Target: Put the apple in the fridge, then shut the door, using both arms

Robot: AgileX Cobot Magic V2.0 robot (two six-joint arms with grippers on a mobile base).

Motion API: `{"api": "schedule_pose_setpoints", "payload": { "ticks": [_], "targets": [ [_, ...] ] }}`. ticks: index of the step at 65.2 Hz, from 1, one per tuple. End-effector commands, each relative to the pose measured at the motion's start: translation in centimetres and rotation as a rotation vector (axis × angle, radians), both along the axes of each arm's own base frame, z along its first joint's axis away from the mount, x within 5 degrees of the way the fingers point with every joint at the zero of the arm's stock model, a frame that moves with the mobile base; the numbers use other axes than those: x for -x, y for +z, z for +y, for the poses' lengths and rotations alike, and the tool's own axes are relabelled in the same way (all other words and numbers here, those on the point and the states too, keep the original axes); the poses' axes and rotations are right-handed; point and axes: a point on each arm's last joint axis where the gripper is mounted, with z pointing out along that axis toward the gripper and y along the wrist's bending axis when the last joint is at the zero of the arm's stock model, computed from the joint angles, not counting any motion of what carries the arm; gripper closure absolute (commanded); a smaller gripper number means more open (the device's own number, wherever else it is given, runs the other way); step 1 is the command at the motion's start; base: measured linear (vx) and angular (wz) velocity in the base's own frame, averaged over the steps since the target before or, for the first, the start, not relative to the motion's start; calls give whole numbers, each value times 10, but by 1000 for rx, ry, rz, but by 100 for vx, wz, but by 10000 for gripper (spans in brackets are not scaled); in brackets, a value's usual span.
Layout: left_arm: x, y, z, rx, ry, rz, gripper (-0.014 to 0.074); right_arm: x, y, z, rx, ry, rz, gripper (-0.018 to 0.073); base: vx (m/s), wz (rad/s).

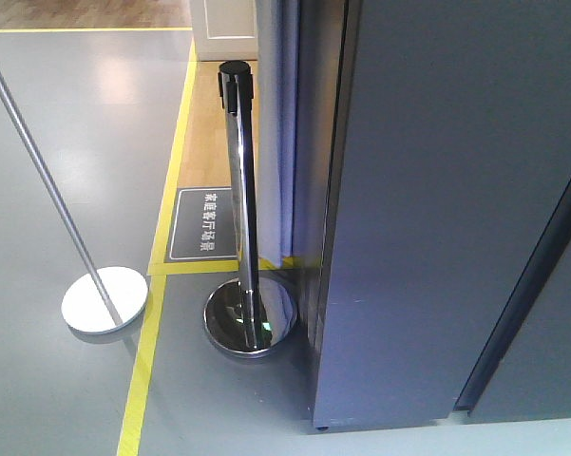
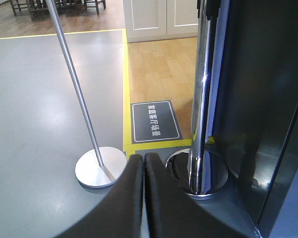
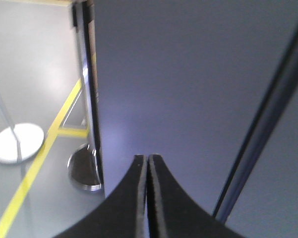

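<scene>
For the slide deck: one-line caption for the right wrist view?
Right end effector, shut and empty, faces the fridge's closed dark grey door; chrome stanchion base at left.

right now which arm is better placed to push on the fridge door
Right, likely. Its shut fingers point straight at the dark grey door, while the left fingers face the floor and the chrome post.

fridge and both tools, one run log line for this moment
fridge: dark grey doors shut | apple: not in view | left tool: shut, empty, near chrome post base | right tool: shut, empty, facing fridge front
</scene>
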Motion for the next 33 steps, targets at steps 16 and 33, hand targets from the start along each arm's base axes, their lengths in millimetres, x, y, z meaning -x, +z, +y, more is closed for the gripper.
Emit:
{"api": "schedule_pose_setpoints", "payload": {
  "ticks": [16,33],
  "targets": [
    [-1,0,-1,8,-17,-60,602,7,-47,-4,-38,-40,-325,568,0,0],
    [-1,0,-1,8,-17,-60,602,22,-108,-5,-14,-45,-276,568,0,0]
  ]
}}
